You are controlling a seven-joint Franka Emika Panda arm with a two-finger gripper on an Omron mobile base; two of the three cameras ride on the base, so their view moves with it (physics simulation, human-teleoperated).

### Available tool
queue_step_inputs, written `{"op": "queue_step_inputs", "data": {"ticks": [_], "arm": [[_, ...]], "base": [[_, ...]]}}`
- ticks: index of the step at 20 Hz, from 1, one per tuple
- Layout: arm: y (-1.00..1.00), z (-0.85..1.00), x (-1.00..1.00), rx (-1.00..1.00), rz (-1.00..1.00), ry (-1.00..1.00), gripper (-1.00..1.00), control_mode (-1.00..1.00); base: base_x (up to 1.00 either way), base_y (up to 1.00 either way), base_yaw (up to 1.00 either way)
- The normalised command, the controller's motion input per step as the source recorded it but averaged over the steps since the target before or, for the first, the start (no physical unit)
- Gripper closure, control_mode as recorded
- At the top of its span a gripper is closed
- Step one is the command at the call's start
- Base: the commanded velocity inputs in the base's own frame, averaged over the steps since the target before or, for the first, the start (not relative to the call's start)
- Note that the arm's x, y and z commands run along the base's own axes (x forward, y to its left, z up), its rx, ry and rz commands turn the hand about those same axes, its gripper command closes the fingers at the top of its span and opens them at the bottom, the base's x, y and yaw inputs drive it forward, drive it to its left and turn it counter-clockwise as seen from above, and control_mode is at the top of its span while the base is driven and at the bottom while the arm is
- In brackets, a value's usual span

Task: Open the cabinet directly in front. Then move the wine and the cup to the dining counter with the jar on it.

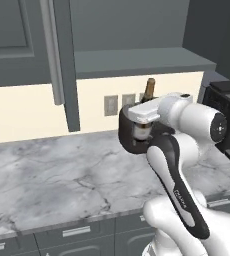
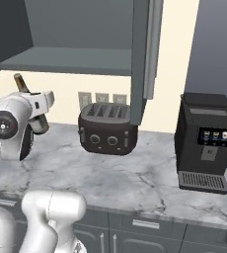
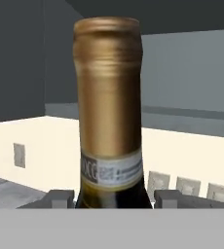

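The wine, a dark bottle with a gold foil neck, stands upright between my two fingertips, which press its shoulders from both sides. My gripper is shut on it. From the left base, the bottle neck rises above the hand, below the cabinet's floor. The wine's neck also sticks up behind the hand in the right base view. The cabinet's doors hang open. The cup, the jar and the dining counter are out of view.
A black toaster sits on the marble counter under the open right door. A black coffee machine stands at the right. Wall sockets line the cream backsplash. Grey drawers run below the counter edge.
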Motion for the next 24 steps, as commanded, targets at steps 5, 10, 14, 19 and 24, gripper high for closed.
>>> {"op": "queue_step_inputs", "data": {"ticks": [5,10,14,19,24], "arm": [[0.0,-0.06,-0.12,0.0,0.0,0.02,1.0,1.0],[0.0,0.0,0.0,0.0,0.0,0.0,1.0,1.0],[0.0,0.0,0.0,0.0,0.0,0.0,1.0,1.0],[0.0,0.0,0.0,0.0,0.0,0.0,1.0,1.0],[0.0,0.0,0.0,0.0,0.0,0.0,1.0,1.0]], "base": [[-0.8,-0.23,0.0],[-0.97,-0.65,0.0],[-0.61,-1.0,0.23],[-0.77,-0.74,0.6],[-0.59,-0.17,0.83]]}}
